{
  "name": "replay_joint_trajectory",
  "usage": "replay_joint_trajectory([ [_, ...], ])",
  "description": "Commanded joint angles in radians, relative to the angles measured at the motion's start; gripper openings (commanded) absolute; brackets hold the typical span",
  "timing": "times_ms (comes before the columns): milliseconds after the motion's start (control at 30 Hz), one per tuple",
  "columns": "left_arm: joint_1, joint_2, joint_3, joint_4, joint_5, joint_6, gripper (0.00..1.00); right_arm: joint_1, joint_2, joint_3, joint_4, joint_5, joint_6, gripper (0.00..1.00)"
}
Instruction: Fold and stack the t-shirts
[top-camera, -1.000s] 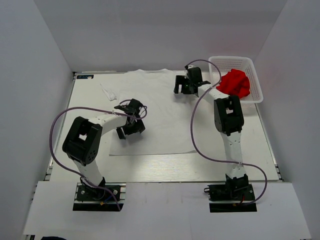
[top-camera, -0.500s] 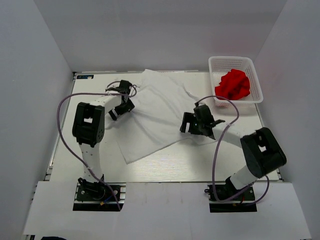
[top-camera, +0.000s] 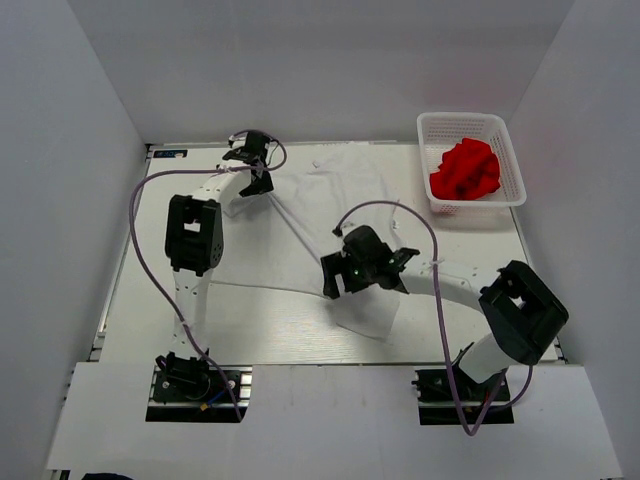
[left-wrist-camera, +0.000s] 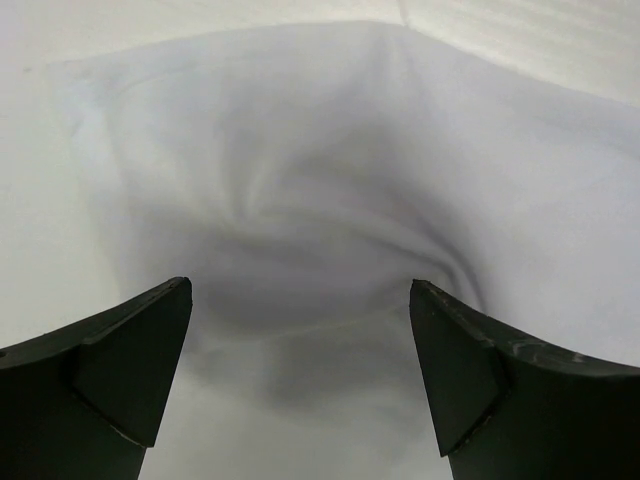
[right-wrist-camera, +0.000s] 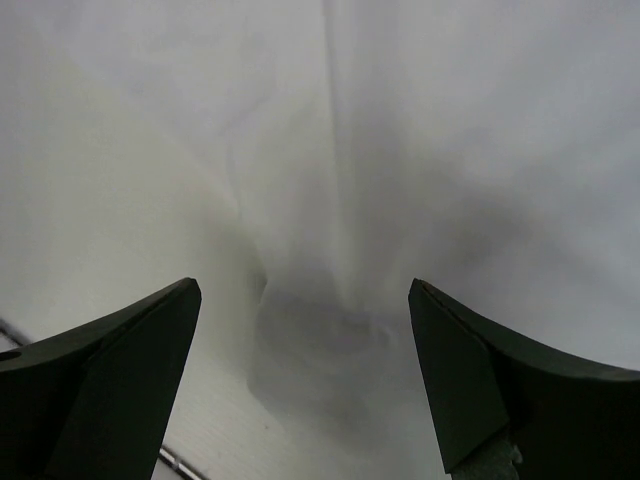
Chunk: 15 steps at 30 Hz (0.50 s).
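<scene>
Change since earlier frame: left gripper (top-camera: 255, 165) carried from the left side of the white t-shirt (top-camera: 315, 215) toward its far left part; right gripper (top-camera: 362, 272) drawn from right of centre toward the middle; cloth dragged into a longer, slanted spread; red t-shirt (top-camera: 465, 170) unmoved in the basket (top-camera: 470, 119).
Left tool state: jaws spread to the full, nothing clamped; in the wrist view, white cloth bunches in a soft fold between and ahead of the fingers (left-wrist-camera: 120, 370).
Right tool state: jaws likewise wide, nothing clamped; in the wrist view, a crease of white cloth runs straight ahead between the fingers (right-wrist-camera: 100, 390).
White t-shirt position: lies on the table, from the far edge beside the left gripper down to a corner at the near middle, just below the right gripper; exact outline hard to read, white on white.
Long axis: appears to run far-to-near on a slant, far end toward the left gripper, near end past the right.
Deciding relation: cloth sits directly under both tools, so each probably needs only to lower and close.
Nearer arm: left for the far edge, right for the near corner; red t-shirt well apart from both, closer to the right arm's side.
</scene>
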Motion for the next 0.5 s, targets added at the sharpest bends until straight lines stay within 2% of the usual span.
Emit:
replay_joint_trajectory([
  [0, 0.000, -0.208, -0.074, -0.058, -0.071, 0.001, 1.00, -0.025, -0.005, 0.146, -0.095, 0.204, -0.016, 0.90],
  [133, 0.000, -0.359, -0.255, 0.009, -0.082, -0.033, 1.00, -0.057, 0.021, 0.255, -0.117, 0.279, 0.027, 0.90],
  [167, 0.000, -0.417, -0.332, 0.083, -0.053, -0.003, 1.00, -0.080, 0.043, 0.281, -0.120, 0.316, 0.047, 0.90],
  [267, 0.009, -0.450, -0.395, 0.161, -0.051, 0.033, 1.00, -0.132, 0.104, 0.370, -0.154, 0.379, 0.064, 0.90],
  [367, 0.032, -0.401, -0.316, 0.161, -0.069, 0.044, 1.00, -0.195, 0.194, 0.484, -0.186, 0.452, 0.051, 0.90],
  [467, 0.075, -0.309, -0.240, 0.162, -0.048, 0.044, 1.00, -0.247, 0.282, 0.574, -0.168, 0.434, 0.016, 0.90],
])
